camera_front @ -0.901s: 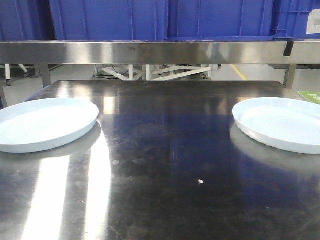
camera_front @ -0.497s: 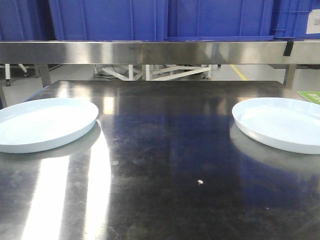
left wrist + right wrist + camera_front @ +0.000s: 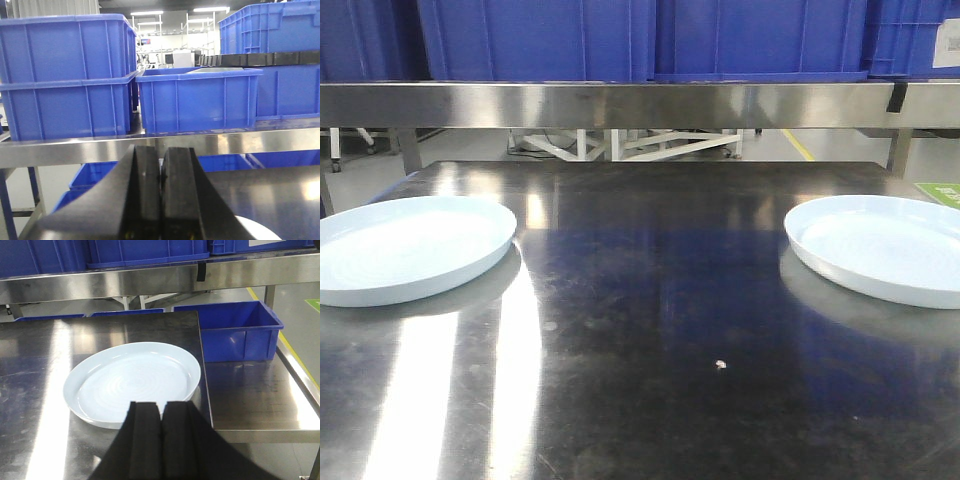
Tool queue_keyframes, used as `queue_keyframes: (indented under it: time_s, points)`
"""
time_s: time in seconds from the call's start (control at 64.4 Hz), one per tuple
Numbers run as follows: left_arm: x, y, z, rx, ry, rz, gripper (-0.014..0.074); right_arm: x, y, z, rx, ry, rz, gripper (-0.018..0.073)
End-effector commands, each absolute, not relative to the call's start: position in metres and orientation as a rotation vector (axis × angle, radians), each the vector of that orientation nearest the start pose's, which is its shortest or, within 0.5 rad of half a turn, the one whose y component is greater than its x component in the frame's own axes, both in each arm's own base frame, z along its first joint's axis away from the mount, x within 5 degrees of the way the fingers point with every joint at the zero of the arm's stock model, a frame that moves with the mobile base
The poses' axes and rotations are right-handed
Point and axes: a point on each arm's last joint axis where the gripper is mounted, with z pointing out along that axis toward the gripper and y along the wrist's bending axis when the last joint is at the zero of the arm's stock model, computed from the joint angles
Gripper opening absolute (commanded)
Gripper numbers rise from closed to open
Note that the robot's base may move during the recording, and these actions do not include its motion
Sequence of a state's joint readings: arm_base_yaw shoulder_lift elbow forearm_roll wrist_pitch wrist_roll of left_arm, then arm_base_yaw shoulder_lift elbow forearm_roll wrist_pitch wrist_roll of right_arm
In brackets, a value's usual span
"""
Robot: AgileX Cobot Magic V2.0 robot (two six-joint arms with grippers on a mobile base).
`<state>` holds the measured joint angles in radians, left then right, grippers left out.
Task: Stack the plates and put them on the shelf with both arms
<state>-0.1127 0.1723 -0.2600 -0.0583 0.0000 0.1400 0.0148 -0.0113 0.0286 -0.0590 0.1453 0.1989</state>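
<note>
Dark steel tabletop (image 3: pixel 650 300), glossy, glare streaks on its left part. Two pale bluish-white plates lie flat on it, well apart, not stacked.

- Left plate (image 3: pixel 405 248): at the tabletop's left edge, partly out of the front view.
- Right plate (image 3: pixel 885 248): at the tabletop's right edge, rim close to the near right corner in the right wrist view (image 3: pixel 135 382).
- Shelf (image 3: pixel 640 103): brushed steel beam above the tabletop's far side, carrying blue crates (image 3: pixel 540 38).
- Left gripper (image 3: pixel 161 172): above the tabletop, fingers pressed together, nothing between them (a pale sliver low in its view is probably the left plate's rim).
- Right gripper (image 3: pixel 161 412): above the tabletop's near edge, just short of the right plate, fingers together, empty.
- White speck (image 3: pixel 720 364): mid-tabletop, between the plates.
</note>
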Motion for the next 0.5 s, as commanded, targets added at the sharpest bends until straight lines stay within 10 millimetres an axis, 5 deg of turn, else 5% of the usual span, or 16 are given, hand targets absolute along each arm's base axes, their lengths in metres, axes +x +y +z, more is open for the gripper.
queue_keyframes:
  time_s: [0.0, 0.202, 0.482]
  points:
    - [0.068, -0.007, 0.315, 0.129, 1.329, -0.019, 0.0083, 0.055, 0.001, 0.199, 0.087, 1.544, 0.109, 0.0057]
    - [0.096, -0.011, 0.323, 0.146, 1.473, -0.02, 0.0083, 0.055, 0.001, 0.199, 0.087, 1.544, 0.109, 0.0057]
    - [0.161, -0.02, 0.321, 0.121, 1.82, -0.092, 0.0083, 0.055, 0.001, 0.199, 0.087, 1.544, 0.109, 0.0057]
